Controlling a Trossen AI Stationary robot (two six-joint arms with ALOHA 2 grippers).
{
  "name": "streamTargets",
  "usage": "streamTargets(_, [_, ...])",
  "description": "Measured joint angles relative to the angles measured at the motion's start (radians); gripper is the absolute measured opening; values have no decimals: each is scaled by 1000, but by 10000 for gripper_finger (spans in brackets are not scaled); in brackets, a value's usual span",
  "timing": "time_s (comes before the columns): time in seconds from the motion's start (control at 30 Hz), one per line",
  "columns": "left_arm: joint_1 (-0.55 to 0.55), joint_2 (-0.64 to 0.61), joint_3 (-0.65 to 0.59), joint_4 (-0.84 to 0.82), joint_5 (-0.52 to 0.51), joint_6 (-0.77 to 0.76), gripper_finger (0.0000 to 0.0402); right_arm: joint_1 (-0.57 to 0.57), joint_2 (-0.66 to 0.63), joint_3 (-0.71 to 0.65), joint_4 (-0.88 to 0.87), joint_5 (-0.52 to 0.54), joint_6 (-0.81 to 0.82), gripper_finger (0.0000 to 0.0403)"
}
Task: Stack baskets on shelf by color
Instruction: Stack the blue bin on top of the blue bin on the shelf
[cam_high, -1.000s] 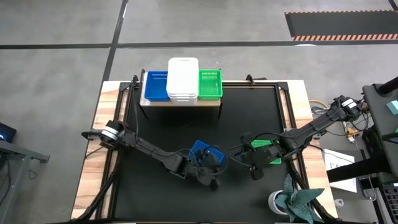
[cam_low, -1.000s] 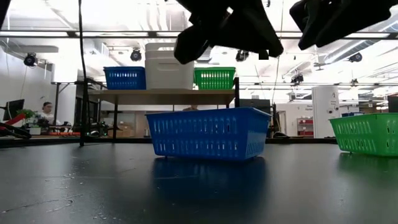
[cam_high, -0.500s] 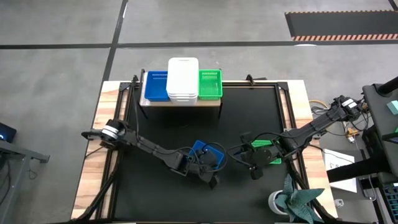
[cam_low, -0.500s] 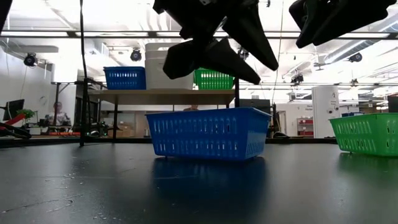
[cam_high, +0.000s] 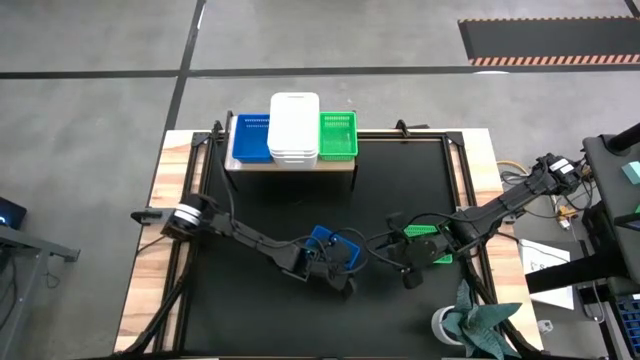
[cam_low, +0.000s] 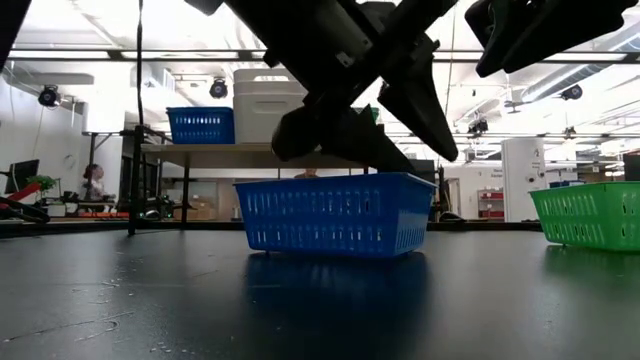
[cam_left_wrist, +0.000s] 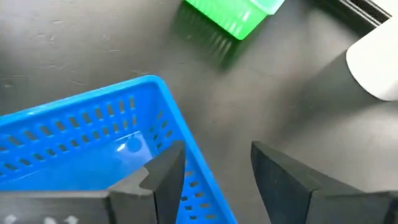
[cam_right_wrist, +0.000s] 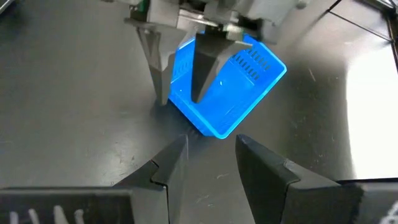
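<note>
A: Where's the left gripper (cam_left_wrist: 211, 180)?
B: Spread open astride a wall of the blue basket (cam_high: 329, 245) on the table (cam_high: 300, 200)
A: The right gripper (cam_right_wrist: 208, 165)?
B: Open too, hovering by the green basket (cam_high: 425, 243)

Blue basket (cam_low: 335, 213) with slotted sides on black tabletop (cam_low: 300, 310); green basket (cam_low: 588, 213); white stack (cam_high: 294, 128) on wood-grain shelf (cam_low: 262, 154).

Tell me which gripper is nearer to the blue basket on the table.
Left. The left gripper straddles one wall of the blue basket, fingers open. The right gripper hangs open beside it, apart, by the green basket.
</note>
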Motion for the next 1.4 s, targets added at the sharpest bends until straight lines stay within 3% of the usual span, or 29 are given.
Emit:
streamTargets(0.4, [6, 41, -1, -5, -2, 1, 156, 0, 0, 0, 0, 0, 0, 128])
streamTargets(0.53, [6, 42, -1, -9, -3, 3, 109, 0, 0, 0, 0, 0, 0, 128])
streamTargets(0.7, [5, 42, -1, -11, -3, 45, 19, 0, 0, 0, 0, 0, 1, 128])
streamTargets(0.8, [1, 42, 0, -15, -6, 86, 9, 0, 0, 0, 0, 0, 10, 128])
streamTargets(1.1, [-37, -62, 21, -185, 5, 386, 1, 0, 0, -7, 10, 0, 36, 128])
streamTargets(1.27, [-98, -177, 16, -323, 24, 641, 0, 0, 0, -36, 110, 0, -3, 128])
streamTargets(1.4, [-146, -283, 16, -448, 23, 737, 0, 0, 0, -79, 245, -1, -97, 128])
